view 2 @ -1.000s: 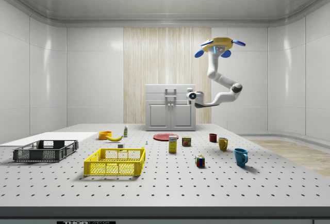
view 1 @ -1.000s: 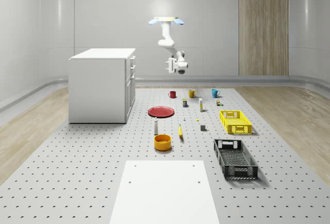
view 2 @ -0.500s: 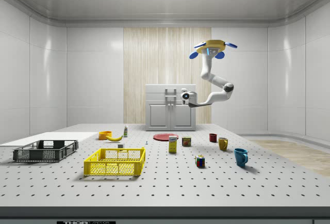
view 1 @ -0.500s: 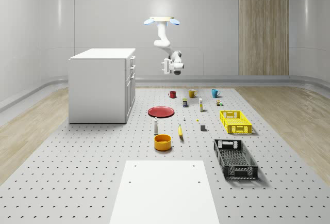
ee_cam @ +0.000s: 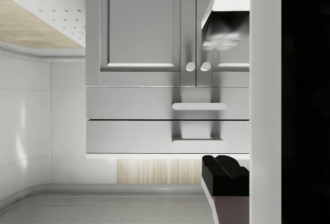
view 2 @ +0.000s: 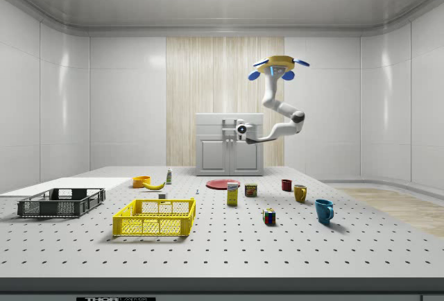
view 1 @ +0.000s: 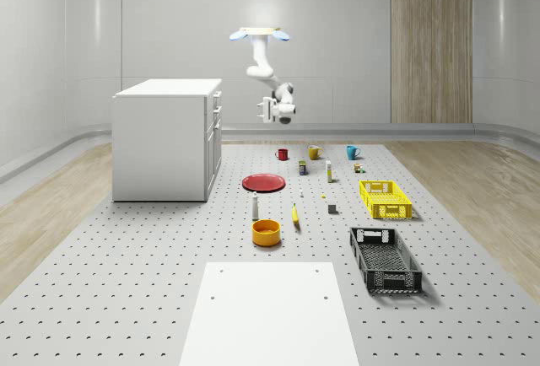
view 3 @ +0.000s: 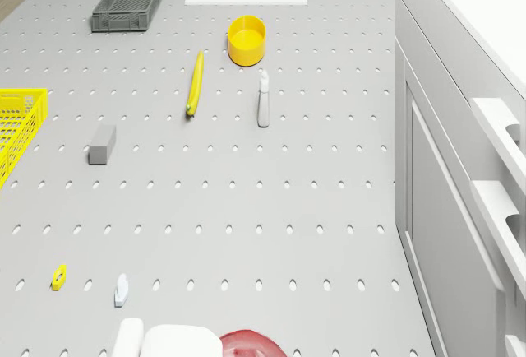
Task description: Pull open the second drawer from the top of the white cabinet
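Second drawer (ee_cam: 139, 102) from the top shut, flush in the white cabinet (view 1: 164, 142), at the desk's (view 1: 126, 282) far left in the whole-scene view. From the wrist: two drawers with one bar handle each, two doors with two round knobs. From the side: gripper (view 2: 232, 130) overlapping the drawer handles. From the whole-scene view: gripper (view 1: 268, 110) at drawer height yet apart from the cabinet front. Spread of the jaws impossible to tell. Drone (view 1: 260, 34) hovering over the desk, beside the cabinet front. On the desk, counted: three mugs, namely red (view 1: 282, 154), yellow (view 1: 314, 153) and blue (view 1: 352, 152); one red plate (view 1: 264, 182); one banana (view 3: 195, 82); two crates, yellow (view 1: 385, 198) and black (view 1: 385, 258).
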